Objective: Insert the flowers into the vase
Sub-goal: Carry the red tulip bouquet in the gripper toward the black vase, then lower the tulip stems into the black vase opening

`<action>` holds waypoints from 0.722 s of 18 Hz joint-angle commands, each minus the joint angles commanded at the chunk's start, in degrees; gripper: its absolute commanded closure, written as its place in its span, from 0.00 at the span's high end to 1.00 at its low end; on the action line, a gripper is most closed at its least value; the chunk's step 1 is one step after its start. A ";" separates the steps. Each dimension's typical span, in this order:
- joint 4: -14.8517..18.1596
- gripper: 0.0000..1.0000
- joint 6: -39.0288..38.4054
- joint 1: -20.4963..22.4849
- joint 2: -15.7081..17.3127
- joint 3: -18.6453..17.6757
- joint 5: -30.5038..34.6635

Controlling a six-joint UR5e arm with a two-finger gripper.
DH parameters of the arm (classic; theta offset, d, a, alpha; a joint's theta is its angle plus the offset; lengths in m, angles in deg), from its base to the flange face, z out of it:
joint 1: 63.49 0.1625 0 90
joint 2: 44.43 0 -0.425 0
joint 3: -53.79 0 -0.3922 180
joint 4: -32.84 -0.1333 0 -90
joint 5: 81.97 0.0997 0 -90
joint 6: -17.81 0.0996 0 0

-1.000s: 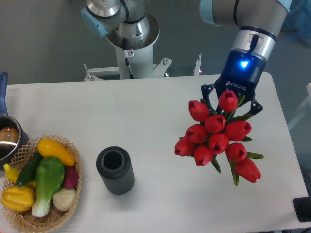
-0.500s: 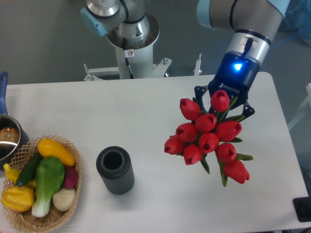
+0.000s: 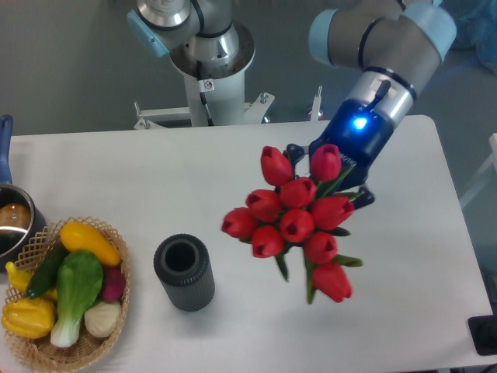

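Observation:
The flowers (image 3: 293, 220) are a bunch of red tulip buds with green leaves, held in the air above the table's right half. My gripper (image 3: 329, 172) is behind the top of the bunch and shut on it; the buds hide most of the fingers and the stems. The vase (image 3: 184, 273) is a dark grey ribbed cylinder standing upright on the table at lower left of the bunch, its round mouth open and empty. The nearest bud is a little to the right of the vase and higher in the view.
A wicker basket (image 3: 35, 347) of yellow, green and white vegetables sits at the table's left front. A metal pot with a blue handle (image 3: 9, 219) is at the left edge. The robot's base (image 3: 210, 66) stands behind the table. A dark object (image 3: 483, 336) sits at the right front corner.
My gripper has carried the flowers leftward and slightly toward the front, closer to the vase. The vase, basket and pot have not moved.

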 joint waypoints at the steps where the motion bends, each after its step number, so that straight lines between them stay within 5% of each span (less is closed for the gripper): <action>1: 0.00 0.11 -0.09 -0.70 0.00 0.00 -0.53; 13: -0.79 0.11 7.62 -3.96 -0.61 -3.07 -12.91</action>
